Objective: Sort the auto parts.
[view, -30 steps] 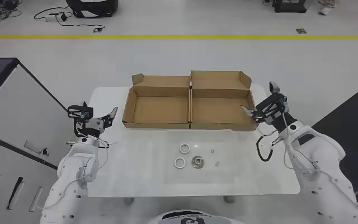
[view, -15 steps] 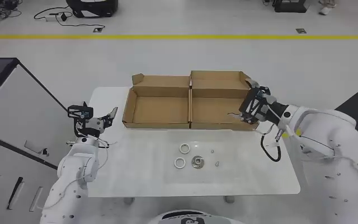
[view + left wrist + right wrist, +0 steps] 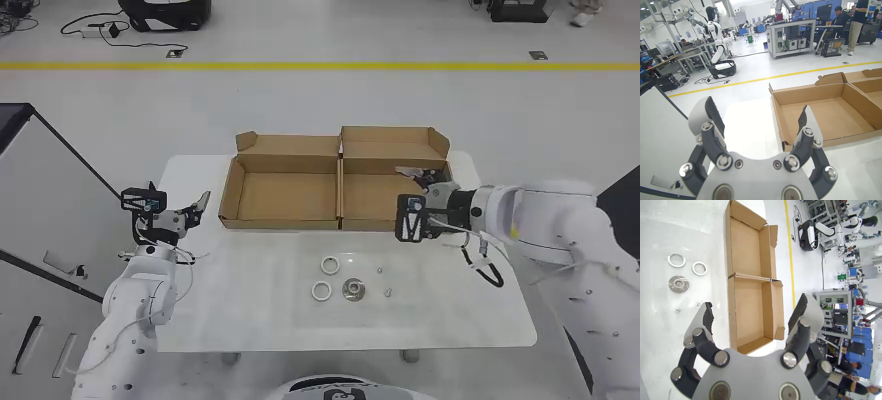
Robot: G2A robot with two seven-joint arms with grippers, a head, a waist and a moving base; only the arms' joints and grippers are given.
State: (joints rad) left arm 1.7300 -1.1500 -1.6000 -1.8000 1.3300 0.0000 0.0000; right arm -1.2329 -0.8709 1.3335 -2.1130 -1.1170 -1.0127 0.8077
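Note:
Two metal rings (image 3: 329,265) (image 3: 321,290), a flanged metal disc (image 3: 353,290) and two small nuts (image 3: 380,268) (image 3: 388,293) lie on the white table (image 3: 250,300), in front of two open cardboard boxes, a left box (image 3: 290,197) and a right box (image 3: 372,195). My right gripper (image 3: 408,205) hangs open over the right box's front right part, with nothing between its fingers. Its wrist view shows the rings (image 3: 676,260) (image 3: 699,268), the disc (image 3: 679,284), the nuts (image 3: 677,310) and both boxes (image 3: 753,311). My left gripper (image 3: 198,207) stands open at the table's left edge, beside the left box (image 3: 821,117).
The boxes stand side by side at the back of the table, flaps up, nothing in them. A grey panel (image 3: 40,190) leans left of the table. The table's front and left parts are bare.
My right arm has swung leftward from beyond the right box's right side to above that box, its gripper still open. The left arm has not moved.

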